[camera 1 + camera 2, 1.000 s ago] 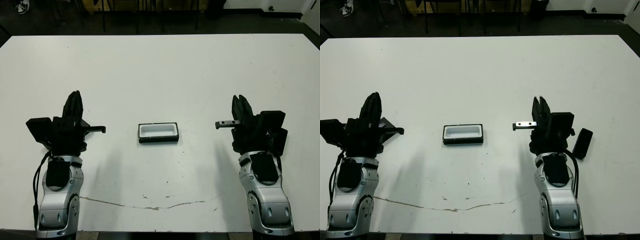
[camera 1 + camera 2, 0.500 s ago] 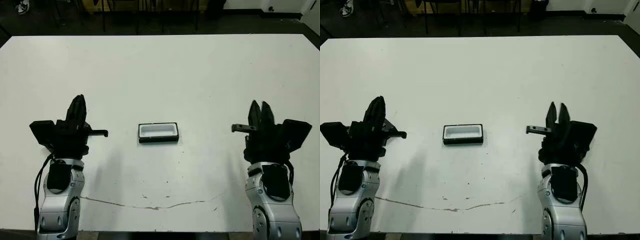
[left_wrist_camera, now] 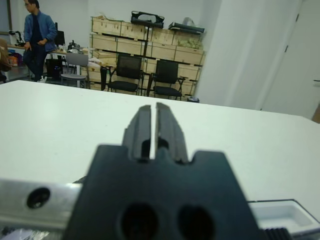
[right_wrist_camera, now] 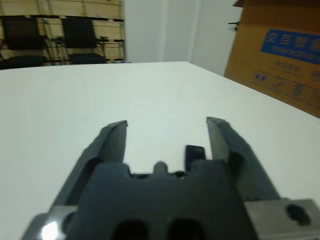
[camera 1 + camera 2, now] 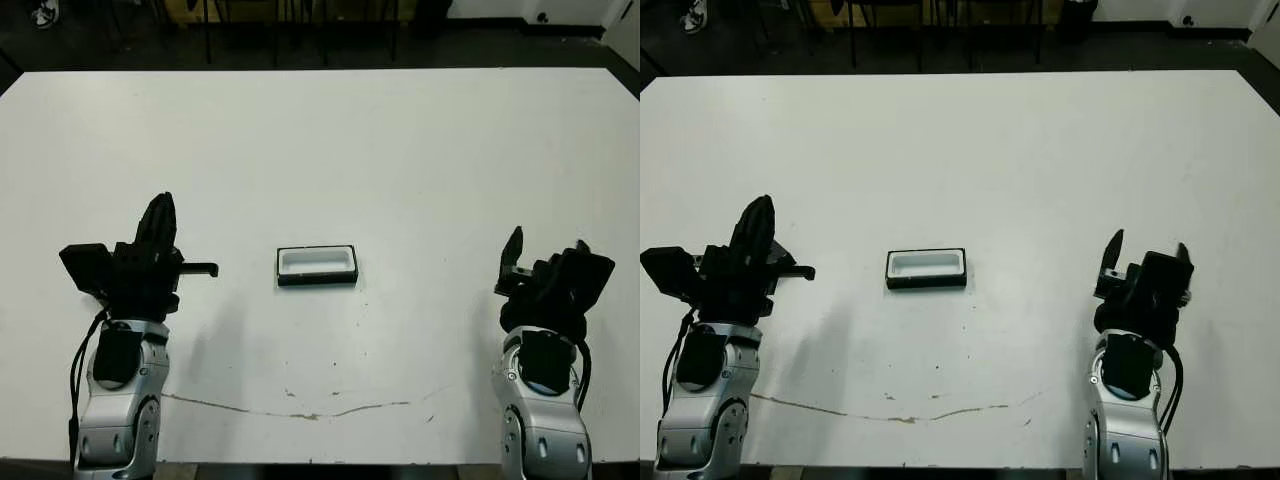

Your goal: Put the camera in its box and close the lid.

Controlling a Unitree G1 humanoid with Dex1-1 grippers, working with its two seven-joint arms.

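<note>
While uncovered, one box (image 5: 317, 265), two grippers.

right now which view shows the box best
The left eye view: the whole open box, with its white lining, lies on the table between the arms. The right eye view shows it just as fully. The left wrist view catches one corner; the right wrist view, nothing.

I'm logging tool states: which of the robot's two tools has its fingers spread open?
The right tool: its two black fingers stand well apart with white table and the end of a small black object between them. The left tool has its fingers pressed together, only a thin slit between them.
</note>
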